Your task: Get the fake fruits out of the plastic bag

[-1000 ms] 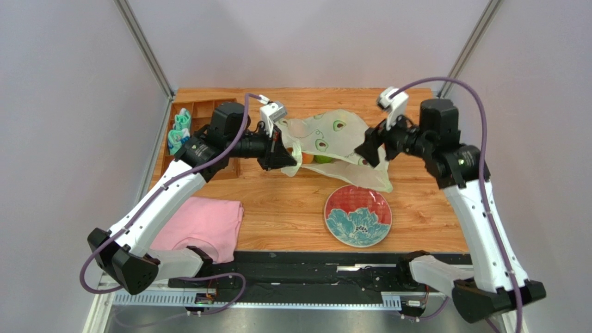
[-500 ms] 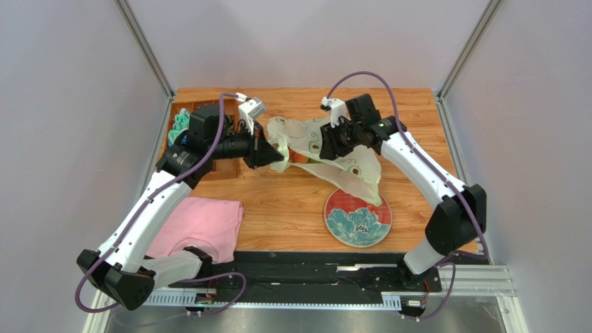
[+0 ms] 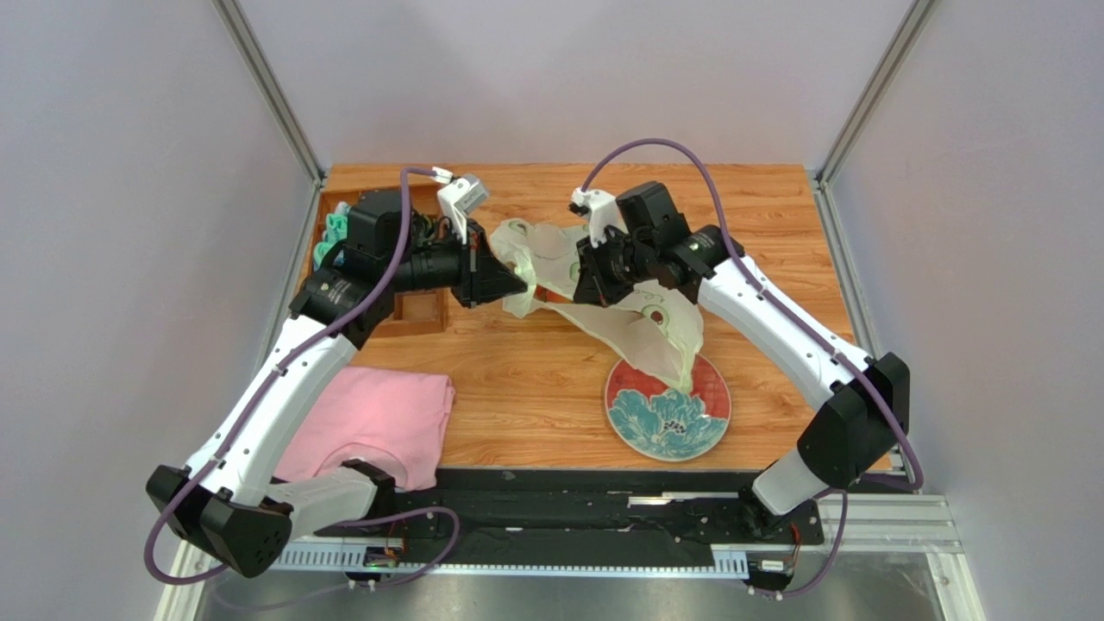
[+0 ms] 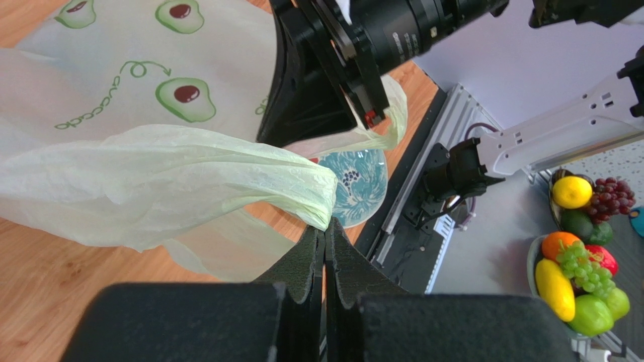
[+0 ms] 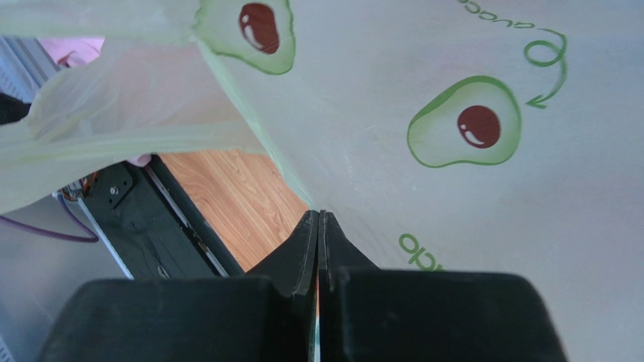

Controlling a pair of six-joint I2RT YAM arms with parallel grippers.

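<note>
Right arm has swung in from the right side to mid-table. The right gripper has gone from wide to pressed flat, and the left arm has backed off slightly toward the left wall.

Room: the wooden table shows bare boards between the bag and the near black rail, and also right of the round red-and-teal flower-patterned plate. A folded pink cloth sits at the near left corner. A wooden compartment tray runs along the far left edge, partly under the left arm.

The thin translucent pale yellow-green plastic bag, printed with halved avocados, is strung between both pincers at far centre. Its lower end overlaps the plate's far rim; I can't tell whether it touches.

The left gripper is clamped on a bunched handle loop. The right gripper's tips are closed on the film edge just across from it. I can't make out the fake fruits through the film.
</note>
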